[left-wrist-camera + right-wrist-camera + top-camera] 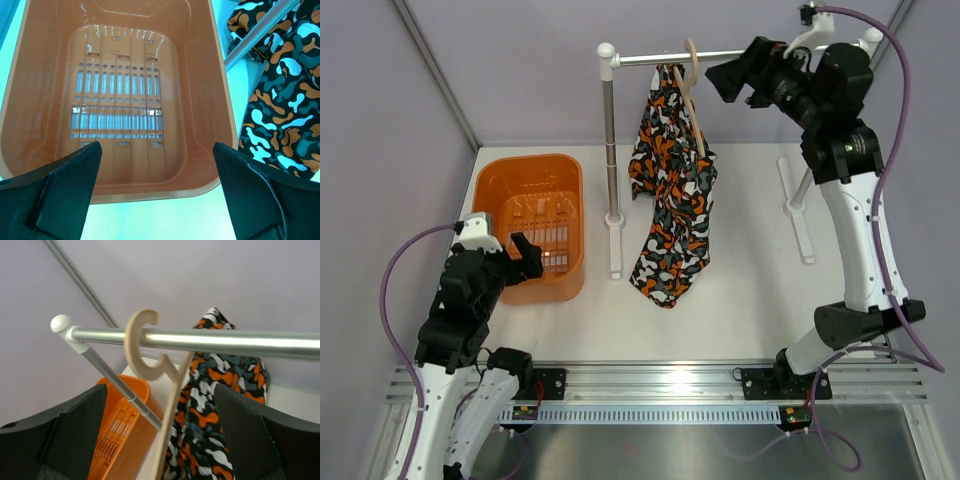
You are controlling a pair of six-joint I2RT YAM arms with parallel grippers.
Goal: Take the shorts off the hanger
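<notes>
Dark fingers of the right end effector (160, 390) frame the right wrist view, spread wide with nothing held between them. Ahead of them, and not touching them, we see the rounded hook of the pale beige wooden hanger (132, 352) looped over the shiny metal rail (210, 340). The soft orange, black, grey and white camouflage-print shorts (225, 375) hang from it below the rail. From above, this end effector (725, 75) sits level with the rail (650, 58), just right of the hanger (696, 100). The shorts (670, 200) drape down towards the white table (750, 300).

We find the left end effector (155, 150) equally spread and empty, poised over the near rim of the orange slotted plastic basket (210, 75). The shorts (285, 110) lie beyond the basket's right wall, well apart from these fingers.
</notes>
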